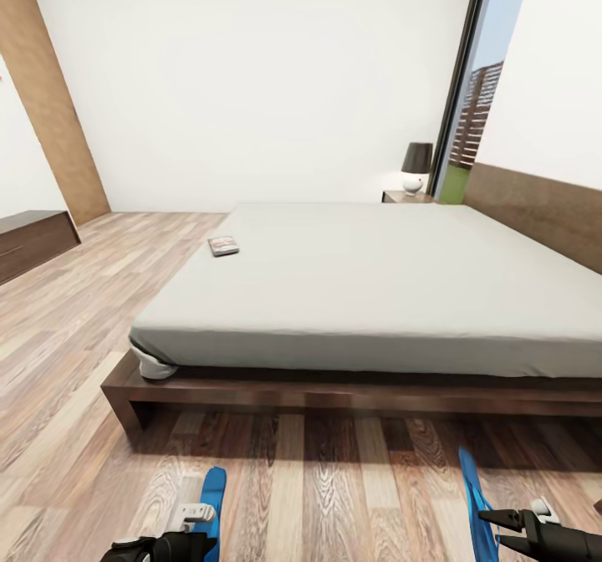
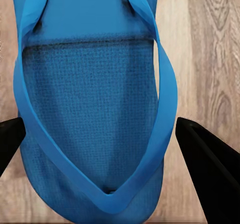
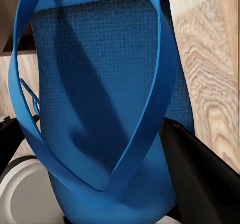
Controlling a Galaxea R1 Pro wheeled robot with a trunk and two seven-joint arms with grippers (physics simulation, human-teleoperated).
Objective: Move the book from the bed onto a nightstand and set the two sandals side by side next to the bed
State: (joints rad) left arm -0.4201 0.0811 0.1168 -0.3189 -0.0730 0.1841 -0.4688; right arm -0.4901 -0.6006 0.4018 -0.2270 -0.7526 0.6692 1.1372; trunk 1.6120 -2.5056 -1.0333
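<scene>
Blue is what I see first from the head camera: one sandal (image 1: 213,503) at my left gripper (image 1: 180,537) and the other sandal (image 1: 475,508) at my right gripper (image 1: 502,520), both low in front of the bed (image 1: 359,294) and well apart from each other, over the wood-plank floor (image 1: 318,478). On the bed's pale mattress the book (image 1: 223,246) lies flat near the left edge, well away from the headboard (image 1: 535,206). Beyond the bed's far corner, beside the window (image 1: 477,102), a nightstand (image 1: 407,197) carries a dark-shaded lamp (image 1: 415,167). A low dark cabinet (image 1: 33,240) stands against the wall far to the left of the bed. From the left wrist camera, the sandal (image 2: 95,114) lies between the two black fingers (image 2: 207,159), which stand apart on either side of it; I cannot tell whether they press on it. From the right wrist camera, the other sandal (image 3: 105,109) sits close against one black finger (image 3: 200,179), straps up, and again I cannot tell whether the claw is clamped on it or merely around it.
</scene>
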